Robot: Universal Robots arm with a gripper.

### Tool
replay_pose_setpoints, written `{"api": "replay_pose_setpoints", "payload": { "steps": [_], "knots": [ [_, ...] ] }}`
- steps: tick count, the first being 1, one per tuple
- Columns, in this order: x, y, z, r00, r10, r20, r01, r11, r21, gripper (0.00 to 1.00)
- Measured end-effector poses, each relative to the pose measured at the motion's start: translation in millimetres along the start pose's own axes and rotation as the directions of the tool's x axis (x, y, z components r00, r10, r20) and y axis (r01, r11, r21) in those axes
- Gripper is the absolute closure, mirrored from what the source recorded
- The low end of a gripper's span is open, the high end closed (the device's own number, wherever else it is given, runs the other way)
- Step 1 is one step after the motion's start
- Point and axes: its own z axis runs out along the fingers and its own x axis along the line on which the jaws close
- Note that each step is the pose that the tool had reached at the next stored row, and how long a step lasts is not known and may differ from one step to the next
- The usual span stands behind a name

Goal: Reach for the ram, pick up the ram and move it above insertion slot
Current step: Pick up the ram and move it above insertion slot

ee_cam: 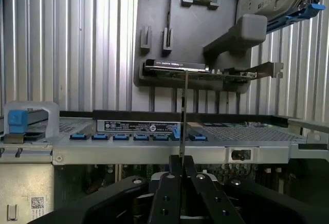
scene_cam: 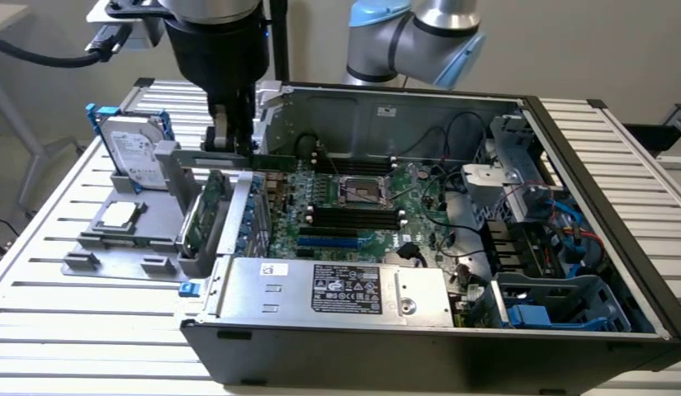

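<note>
— Black fingers [ee_cam: 205,196] of the tool [ee_cam: 181,175] pinch the ram [ee_cam: 184,112] edge-on?

— Yes, narrowly closed on it, above the open computer case [scene_cam: 604,272]'s left edge. It looks light, stiff and fragile: grip the bare edges, not the chips.

- case wall [scene_cam: 252,177] and expansion card [scene_cam: 214,210] stand close beside the gripper [scene_cam: 232,147]
- motherboard [scene_cam: 352,206] open from above
- cables [scene_cam: 451,198] crowd the exterior view's right
</note>
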Motion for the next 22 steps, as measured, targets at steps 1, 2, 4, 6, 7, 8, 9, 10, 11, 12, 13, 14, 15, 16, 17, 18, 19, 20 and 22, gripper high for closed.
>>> {"api": "replay_pose_setpoints", "payload": {
  "steps": [1, 2, 4, 6, 7, 8, 9, 10, 11, 12, 13, 14, 15, 16, 17, 18, 19, 20, 22],
  "knots": [
    [0.1, -4.5, -0.1, 1.0, 0.0, 0.0012, 0.0, 1.0, 0.0, 0.86],
    [0.1, -9.4, -0.3, 1.0, 0.0, 0.0023, 0.0, 1.0, -0.0002, 0.86],
    [0.3, -18.2, -0.6, 1.0, -0.001, 0.0038, 0.001, 1.0, -0.0006, 0.86],
    [0.4, -27.2, -0.9, 1.0, -0.001, 0.0051, 0.001, 1.0, -0.0008, 0.86],
    [0.5, -31.7, -1.1, 1.0, -0.001, 0.0054, 0.001, 1.0, -0.001, 0.86],
    [0.6, -36.6, -1.2, 1.0, -0.001, 0.0058, 0.001, 1.0, -0.0013, 0.86],
    [0.7, -41.1, -1.3, 1.0, -0.001, 0.0062, 0.002, 1.0, -0.0014, 0.86],
    [0.8, -45.6, -1.5, 1.0, -0.001, 0.0065, 0.001, 1.0, -0.0016, 0.86],
    [0.8, -50.1, -1.6, 1.0, -0.002, 0.0068, 0.002, 1.0, -0.0018, 0.86],
    [0.9, -54.7, -1.8, 1.0, -0.002, 0.007, 0.002, 1.0, -0.002, 0.86],
    [1.0, -59.2, -1.9, 1.0, -0.002, 0.0071, 0.002, 1.0, -0.0023, 0.86],
    [1.1, -63.9, -2.0, 1.0, -0.002, 0.0073, 0.002, 1.0, -0.0024, 0.86],
    [1.1, -68.3, -2.2, 1.0, -0.002, 0.0073, 0.002, 1.0, -0.0026, 0.86],
    [1.2, -72.8, -2.3, 1.0, -0.002, 0.0073, 0.002, 1.0, -0.0028, 0.86],
    [1.3, -77.3, -2.5, 1.0, -0.002, 0.0073, 0.002, 1.0, -0.0029, 0.86],
    [1.3, -81.8, -2.6, 1.0, -0.002, 0.0074, 0.002, 1.0, -0.0029, 0.86],
    [1.4, -86.6, -2.7, 1.0, -0.002, 0.0074, 0.003, 1.0, -0.0029, 0.86],
    [1.5, -91.1, -2.8, 1.0, -0.003, 0.0073, 0.003, 1.0, -0.003, 0.86],
    [1.4, -99.9, -3.1, 1.0, -0.003, 0.0073, 0.003, 1.0, -0.0029, 0.86]
  ]
}}
